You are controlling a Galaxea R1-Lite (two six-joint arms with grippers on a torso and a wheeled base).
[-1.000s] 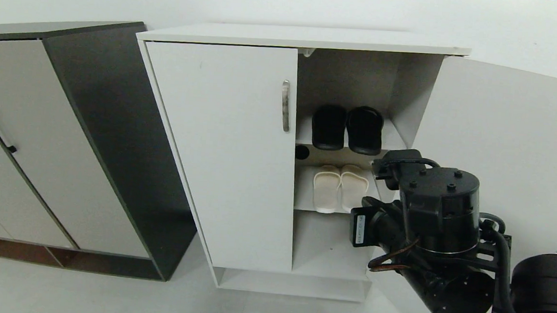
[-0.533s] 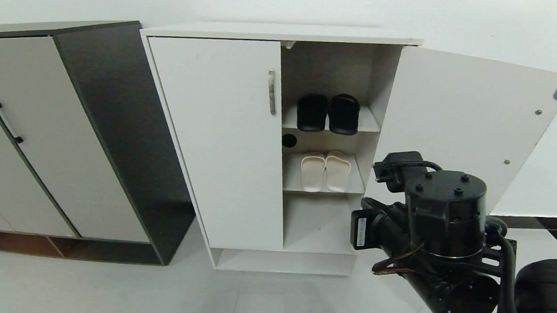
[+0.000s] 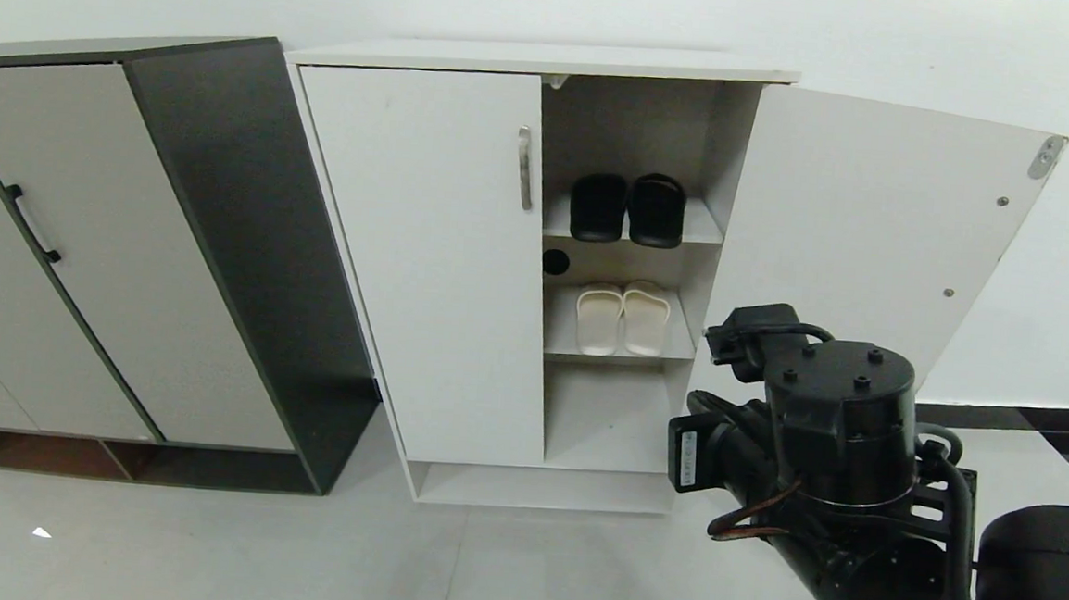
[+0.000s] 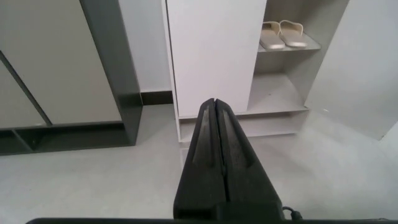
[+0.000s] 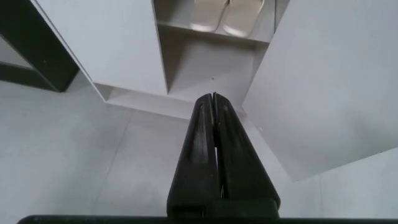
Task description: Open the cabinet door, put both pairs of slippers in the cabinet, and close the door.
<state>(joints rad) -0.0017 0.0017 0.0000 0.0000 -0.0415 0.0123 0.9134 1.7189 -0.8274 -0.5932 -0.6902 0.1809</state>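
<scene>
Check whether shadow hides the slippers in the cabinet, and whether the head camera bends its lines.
Head view: the cabinet interior is shaded, yet the black slippers and cream slippers stand out; its edges splay outward, lens distortion. Left wrist view: cream slippers evenly lit, no glare.

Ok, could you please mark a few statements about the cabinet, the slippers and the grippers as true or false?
1. The black slippers sit one level above the white slippers. True.
2. The right door is shut. False: it stands wide open.
3. The left door is shut. True.
4. The right gripper holds a white slipper. False: its fingers are shut on nothing.
5. The fingers of the left gripper are shut together. True.
</scene>
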